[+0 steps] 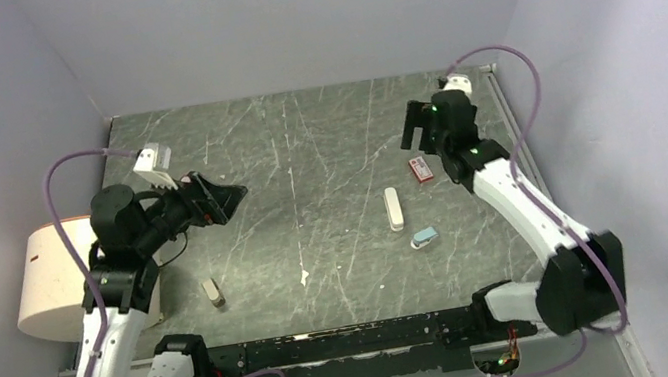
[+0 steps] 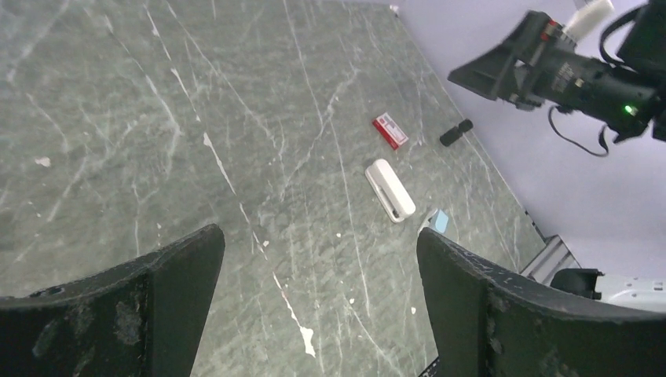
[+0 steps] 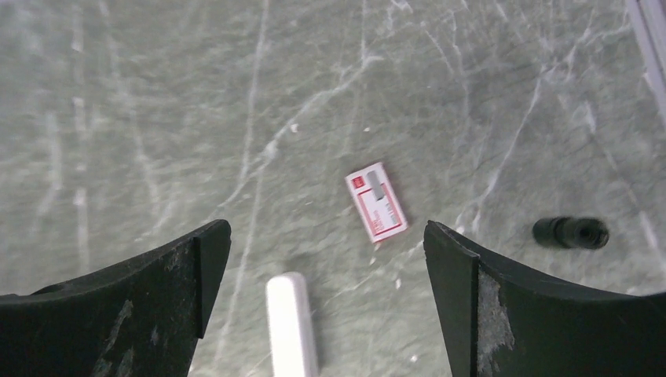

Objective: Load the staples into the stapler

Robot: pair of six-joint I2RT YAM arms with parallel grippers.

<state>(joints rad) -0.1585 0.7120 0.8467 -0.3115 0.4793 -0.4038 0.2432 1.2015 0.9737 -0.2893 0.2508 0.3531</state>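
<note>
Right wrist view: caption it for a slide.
Open right claw above a red-and-white box, white stapler and small black cylinder.

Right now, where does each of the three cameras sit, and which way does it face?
Top external: above and behind the bases, looking down at the dark marbled table; both arms show, left hand and right hand open.
Left wrist: on the left arm, facing across the table toward the right hand; its own black fingers frame the bottom.
Right wrist: on the right arm, looking nearly straight down; its own black fingers frame the bottom.
Shared: both wrist views show the small red-and-white box and the long white plastic stapler.
</note>
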